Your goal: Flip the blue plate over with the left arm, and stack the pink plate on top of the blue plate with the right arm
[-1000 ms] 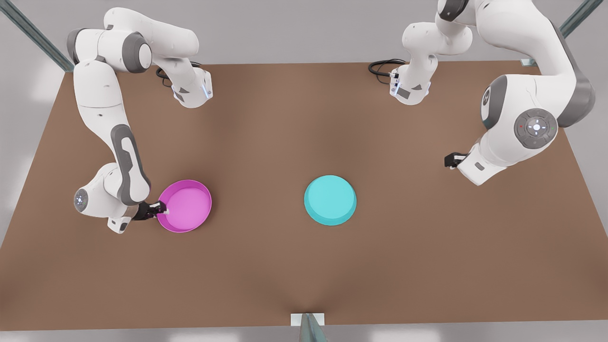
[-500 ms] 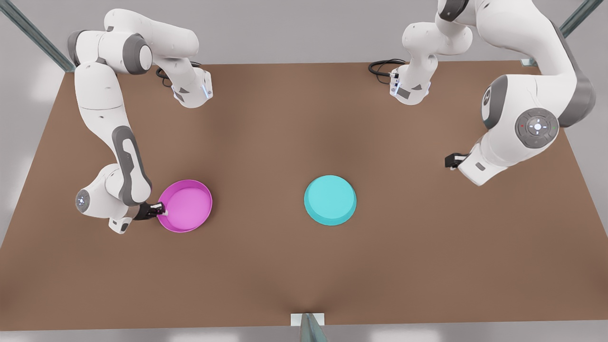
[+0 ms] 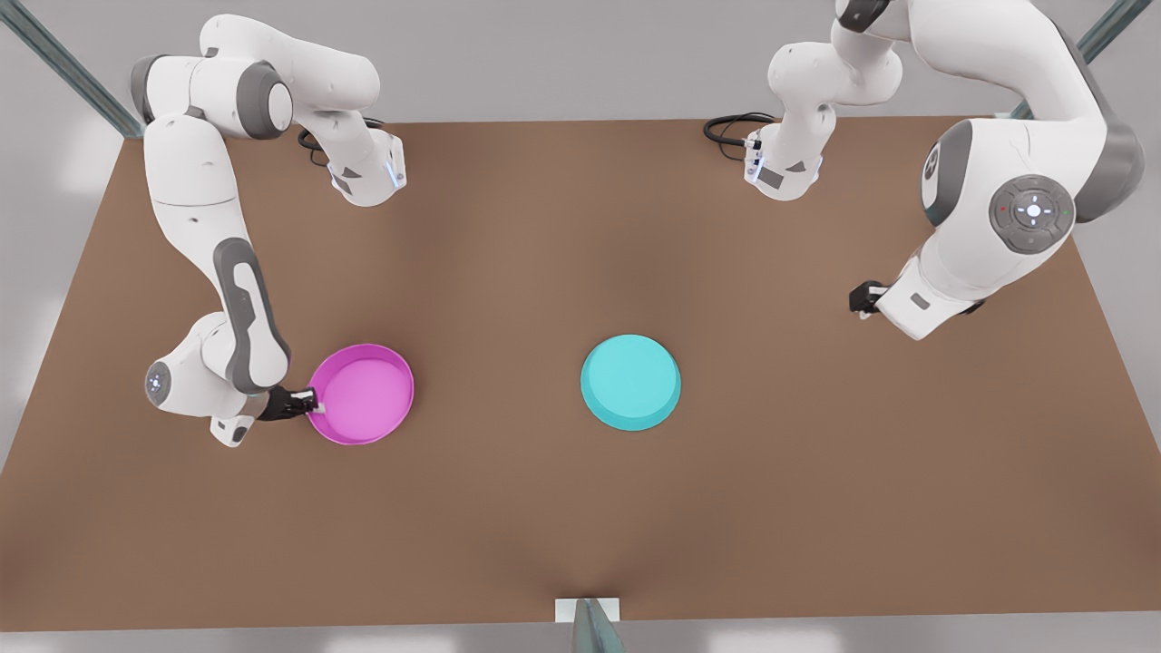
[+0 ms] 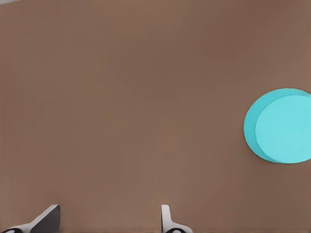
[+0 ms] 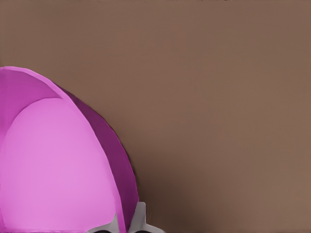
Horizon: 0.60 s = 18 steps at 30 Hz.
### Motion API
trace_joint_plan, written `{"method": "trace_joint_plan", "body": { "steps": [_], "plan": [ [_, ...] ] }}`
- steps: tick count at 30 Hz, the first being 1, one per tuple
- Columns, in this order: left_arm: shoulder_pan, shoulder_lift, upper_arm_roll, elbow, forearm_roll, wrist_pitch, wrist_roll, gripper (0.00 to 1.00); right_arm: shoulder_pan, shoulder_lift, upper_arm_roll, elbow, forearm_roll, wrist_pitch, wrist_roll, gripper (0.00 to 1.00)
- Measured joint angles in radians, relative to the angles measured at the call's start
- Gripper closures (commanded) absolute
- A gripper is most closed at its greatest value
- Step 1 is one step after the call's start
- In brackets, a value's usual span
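Two plates sit on the brown table [image 3: 508, 508] — the pink plate [image 3: 367, 394] at the front view's left of centre, the blue plate [image 3: 630, 381] near the middle, well apart from each other. The blue plate lies upside down, flat underside up. The right gripper [image 3: 313, 404], at the front view's left, has its fingers closed on the pink plate's rim, one finger inside and one outside; the plate looks slightly tilted. The left gripper [image 3: 862, 297] hangs at the front view's right, apart from the blue plate, its fingers [image 4: 167, 221] spread wide with nothing between them — that arm waits.
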Motion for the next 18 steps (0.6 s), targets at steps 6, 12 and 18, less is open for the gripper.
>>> {"method": "trace_joint_plan", "body": {
  "steps": [6,12,18],
  "plan": [
    [0.0,0.005,0.003,0.0,0.004,0.004,0.002,0.0,0.011,-0.016,0.002,0.0,0.055,-0.038,0.001,0.79],
    [0.0,0.0,0.005,-0.001,0.005,-0.003,0.0,0.0,0.065,-0.028,0.011,-0.002,0.13,-0.024,0.017,0.79],
    [0.0,0.0,0.003,-0.001,0.014,-0.006,0.0,0.0,0.124,-0.029,0.041,0.0,0.176,0.008,0.115,0.79]
  ]
}}
